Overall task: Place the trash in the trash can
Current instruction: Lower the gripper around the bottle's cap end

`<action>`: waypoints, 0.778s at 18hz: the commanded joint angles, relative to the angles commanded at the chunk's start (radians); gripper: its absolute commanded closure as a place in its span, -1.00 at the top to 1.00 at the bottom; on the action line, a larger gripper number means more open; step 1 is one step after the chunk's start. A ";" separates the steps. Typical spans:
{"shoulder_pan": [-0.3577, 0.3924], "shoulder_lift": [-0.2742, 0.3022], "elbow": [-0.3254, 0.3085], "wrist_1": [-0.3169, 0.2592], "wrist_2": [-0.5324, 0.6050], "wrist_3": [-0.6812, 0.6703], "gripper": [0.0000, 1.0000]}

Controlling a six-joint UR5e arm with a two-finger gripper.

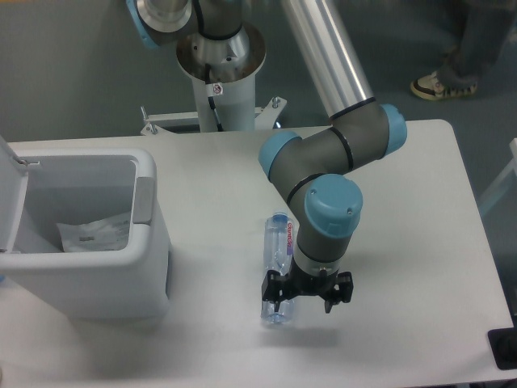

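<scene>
Jaws (309,293) hang spread open beside a clear slim plastic bottle (279,267) lying on the smooth white table (420,242).

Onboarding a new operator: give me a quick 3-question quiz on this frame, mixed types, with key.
1. True or false: the plastic bag already lies inside the trash can.
2. The bottle is: A) standing upright, B) lying on the table, C) lifted by the gripper.
3. Fill in: the trash can's lid is ____.

Key:
1. True.
2. B. It lies flat with the open gripper low at its near end, one finger at the bottle and one to its right.
3. Open, swung up at the left edge.
</scene>
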 joint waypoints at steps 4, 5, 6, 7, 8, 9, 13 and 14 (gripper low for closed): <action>-0.014 -0.003 -0.026 0.008 0.028 0.001 1.00; -0.018 0.000 -0.035 0.008 0.040 0.005 1.00; -0.023 0.001 -0.038 0.009 0.044 0.012 1.00; -0.031 0.000 -0.038 0.009 0.046 0.012 1.00; -0.032 -0.003 -0.038 0.009 0.049 0.014 1.00; -0.035 -0.009 -0.041 0.008 0.052 0.020 1.00; -0.040 -0.020 -0.052 0.009 0.054 0.026 1.00; -0.040 -0.021 -0.055 0.008 0.060 0.026 1.00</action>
